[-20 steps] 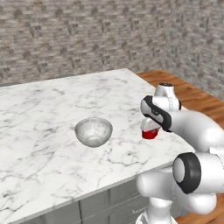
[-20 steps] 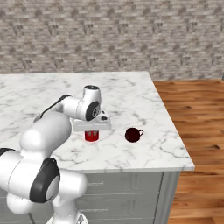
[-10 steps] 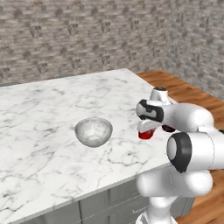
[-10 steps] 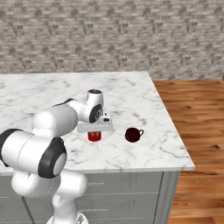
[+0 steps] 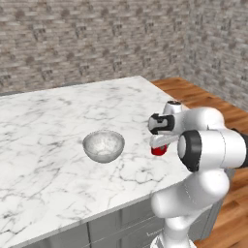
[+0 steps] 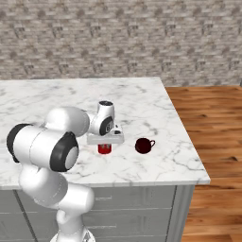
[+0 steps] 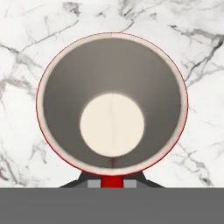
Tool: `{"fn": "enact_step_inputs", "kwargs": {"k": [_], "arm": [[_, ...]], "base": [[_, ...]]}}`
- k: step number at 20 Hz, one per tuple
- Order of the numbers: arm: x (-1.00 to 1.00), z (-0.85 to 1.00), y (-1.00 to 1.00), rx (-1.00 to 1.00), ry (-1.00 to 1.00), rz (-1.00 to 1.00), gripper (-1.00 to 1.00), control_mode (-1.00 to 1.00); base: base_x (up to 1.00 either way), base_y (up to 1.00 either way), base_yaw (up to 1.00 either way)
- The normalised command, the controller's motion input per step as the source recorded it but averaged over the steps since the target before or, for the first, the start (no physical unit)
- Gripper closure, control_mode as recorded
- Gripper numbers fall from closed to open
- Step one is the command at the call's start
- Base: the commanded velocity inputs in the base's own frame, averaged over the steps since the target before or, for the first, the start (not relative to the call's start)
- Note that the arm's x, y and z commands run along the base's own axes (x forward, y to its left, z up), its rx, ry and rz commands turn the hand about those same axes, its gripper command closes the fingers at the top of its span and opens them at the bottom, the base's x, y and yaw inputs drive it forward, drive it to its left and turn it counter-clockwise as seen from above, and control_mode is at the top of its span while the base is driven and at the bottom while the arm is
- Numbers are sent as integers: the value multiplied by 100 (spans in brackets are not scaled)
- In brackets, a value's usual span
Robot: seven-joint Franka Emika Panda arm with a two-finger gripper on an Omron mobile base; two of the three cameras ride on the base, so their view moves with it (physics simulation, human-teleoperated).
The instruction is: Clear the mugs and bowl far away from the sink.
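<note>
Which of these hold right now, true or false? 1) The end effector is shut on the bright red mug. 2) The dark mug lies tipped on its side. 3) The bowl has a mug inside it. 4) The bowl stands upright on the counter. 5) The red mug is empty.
1) True: the end effector is shut on the bright red mug.
2) False: the dark mug stands upright on the marble counter, beside the held one.
3) False: the bowl holds nothing visible.
4) True: it sits open side up, apart from the arm.
5) True: the hand view looks straight down into it and shows a bare inside.
</note>
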Motion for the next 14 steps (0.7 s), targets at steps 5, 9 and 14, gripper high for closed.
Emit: {"fn": "enact_step_inputs", "kwargs": {"k": [5, 9, 14], "arm": [[23, -30, -2, 1, 0, 0, 100, -100], [21, -33, -6, 3, 0, 0, 100, -100], [15, -35, -4, 2, 0, 0, -100, -100]], "base": [[0, 0, 0], [0, 0, 0], [0, 0, 0]]}}
